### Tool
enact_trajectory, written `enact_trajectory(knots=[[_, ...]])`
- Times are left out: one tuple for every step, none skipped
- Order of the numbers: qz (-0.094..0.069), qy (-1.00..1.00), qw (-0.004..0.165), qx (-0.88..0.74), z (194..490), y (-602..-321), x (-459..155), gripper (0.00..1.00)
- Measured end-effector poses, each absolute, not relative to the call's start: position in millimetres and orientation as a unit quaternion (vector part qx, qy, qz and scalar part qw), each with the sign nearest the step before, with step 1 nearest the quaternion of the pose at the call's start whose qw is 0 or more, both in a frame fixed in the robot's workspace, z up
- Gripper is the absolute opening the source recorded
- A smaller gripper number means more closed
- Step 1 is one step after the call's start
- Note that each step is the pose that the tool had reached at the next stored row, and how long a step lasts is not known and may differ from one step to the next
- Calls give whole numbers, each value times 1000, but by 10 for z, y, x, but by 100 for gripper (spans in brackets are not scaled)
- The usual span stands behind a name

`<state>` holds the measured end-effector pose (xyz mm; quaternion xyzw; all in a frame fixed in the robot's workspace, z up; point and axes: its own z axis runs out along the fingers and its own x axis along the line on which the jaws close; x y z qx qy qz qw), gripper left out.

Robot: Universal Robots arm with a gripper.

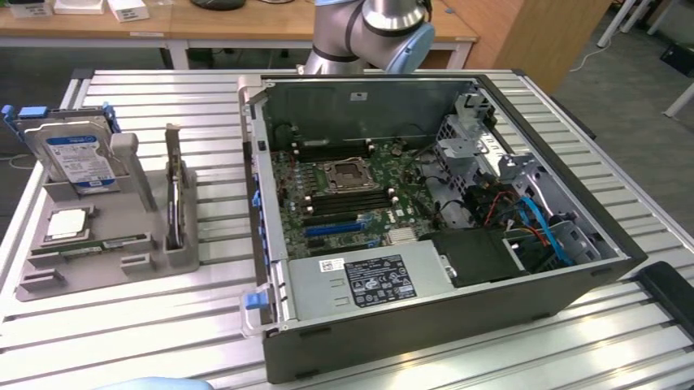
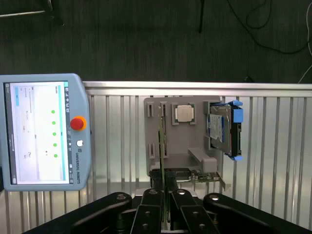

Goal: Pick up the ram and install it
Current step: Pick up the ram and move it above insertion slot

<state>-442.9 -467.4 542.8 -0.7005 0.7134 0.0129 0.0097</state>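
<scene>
The ram is a thin green stick held in my gripper; the grey holder is on the exterior view's left. In the wrist view the ram appears edge-on, beside the silver CPU. My gripper hangs well above the holder, shut on the ram. The open computer case lies flat with its motherboard exposed. The arm rises behind the case.
The holder carries a hard drive with a blue-white label, the CPU and an upright card. A teach pendant lies on the slatted table. Cables and a drive cage crowd the case's right side.
</scene>
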Motion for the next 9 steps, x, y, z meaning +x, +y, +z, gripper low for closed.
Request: enact_trajectory(knots=[[13, 713, 10, -701, 5429, -4674, -4429, 13], [13, 713, 10, -701, 5429, -4674, -4429, 13], [13, 713, 10, -701, 5429, -4674, -4429, 13], [13, 713, 10, -701, 5429, -4674, -4429, 13], [13, 713, 10, -701, 5429, -4674, -4429, 13], [13, 713, 10, -701, 5428, -4674, -4429, 13], [13, 713, 10, -701, 5428, -4674, -4429, 13], [13, 713, 10, -701, 5429, -4674, -4429, 13], [13, 713, 10, -701, 5429, -4674, -4429, 13]])
